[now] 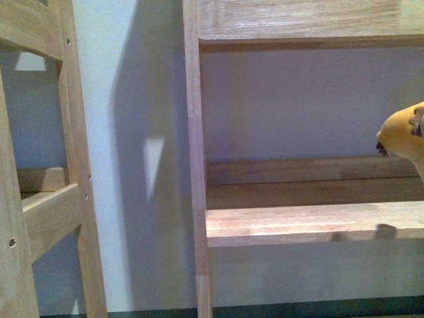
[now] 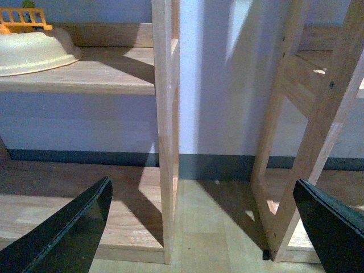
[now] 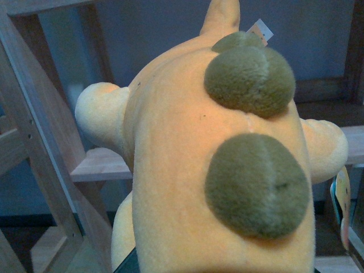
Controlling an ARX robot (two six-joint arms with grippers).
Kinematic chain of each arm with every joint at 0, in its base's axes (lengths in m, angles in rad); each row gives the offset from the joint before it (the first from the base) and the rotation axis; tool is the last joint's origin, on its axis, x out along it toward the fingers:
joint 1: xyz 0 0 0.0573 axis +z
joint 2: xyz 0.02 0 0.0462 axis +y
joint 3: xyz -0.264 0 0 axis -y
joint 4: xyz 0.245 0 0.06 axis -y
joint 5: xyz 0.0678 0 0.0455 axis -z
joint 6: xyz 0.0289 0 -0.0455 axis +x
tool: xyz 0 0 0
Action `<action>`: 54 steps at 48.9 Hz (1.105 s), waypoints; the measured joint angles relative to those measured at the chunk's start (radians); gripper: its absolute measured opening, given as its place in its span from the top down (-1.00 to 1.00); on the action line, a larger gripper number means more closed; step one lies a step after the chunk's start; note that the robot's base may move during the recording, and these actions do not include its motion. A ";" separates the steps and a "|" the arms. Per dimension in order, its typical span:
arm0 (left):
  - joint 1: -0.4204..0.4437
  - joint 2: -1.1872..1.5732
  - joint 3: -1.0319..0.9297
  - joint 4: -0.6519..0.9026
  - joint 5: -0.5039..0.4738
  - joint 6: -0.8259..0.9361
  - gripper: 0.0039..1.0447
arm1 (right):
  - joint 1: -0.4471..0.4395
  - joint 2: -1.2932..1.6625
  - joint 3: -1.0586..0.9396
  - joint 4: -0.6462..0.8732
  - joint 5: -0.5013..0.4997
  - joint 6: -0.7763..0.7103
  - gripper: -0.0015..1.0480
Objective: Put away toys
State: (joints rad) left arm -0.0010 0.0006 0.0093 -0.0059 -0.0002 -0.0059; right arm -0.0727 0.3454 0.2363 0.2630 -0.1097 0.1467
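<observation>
The left claw (image 2: pixel 202 183) hangs released and empty, its two dark fingers (image 2: pixel 62 227) spread wide over the wooden floor in front of a shelf upright (image 2: pixel 166 131). Off to one side of that view a cream bowl (image 2: pixel 34 54) sits on a shelf with an orange toy fence (image 2: pixel 25 20) behind it. In the right wrist view the plush animal (image 3: pixel 216 170) fills nearly the whole frame. Only a dark sliver of the right claw (image 3: pixel 129 263) shows beneath it. The toy hangs in the air, so I judge this claw clenched on its near end. Its long axis runs away from the camera towards the shelving, olive-brown patches (image 3: pixel 250 74) uppermost, a narrow tip and a sewn tag (image 3: pixel 260 31) at the far end; head or tail, I cannot tell. In the front view the plush animal enters from the right edge, above the lower shelf board (image 1: pixel 311 225) and well below the upper shelf (image 1: pixel 298 30). A rounded end bearing a dark mark points left into the bay. The step in hand looks like the carry to that board. Done well, it brings the toy further in, lays it lengthwise and back from the front lip, and lets go only once the soft body rests there.
</observation>
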 joint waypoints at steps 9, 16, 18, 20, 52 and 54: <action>0.000 0.000 0.000 0.000 0.000 0.000 -0.89 | -0.050 0.054 0.089 0.007 -0.056 -0.002 0.62; 0.000 0.000 0.000 0.000 0.000 0.000 -0.89 | -0.087 0.112 0.172 0.021 -0.091 -0.009 0.62; 0.000 0.000 0.000 0.000 0.000 0.000 -0.89 | -0.092 0.128 0.197 0.024 -0.095 -0.010 0.62; 0.000 0.000 0.000 0.000 0.000 0.000 -0.89 | -0.096 0.153 0.238 0.029 -0.097 -0.017 0.62; 0.000 0.000 0.000 0.000 0.000 0.000 -0.89 | 0.185 0.687 0.798 0.114 0.037 -0.227 0.62; 0.000 0.000 0.000 0.000 0.000 0.000 -0.89 | 0.204 0.722 0.841 0.108 0.045 -0.241 0.62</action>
State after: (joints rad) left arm -0.0010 0.0006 0.0093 -0.0059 -0.0002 -0.0059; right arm 0.1318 1.0672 1.0775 0.3710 -0.0647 -0.0940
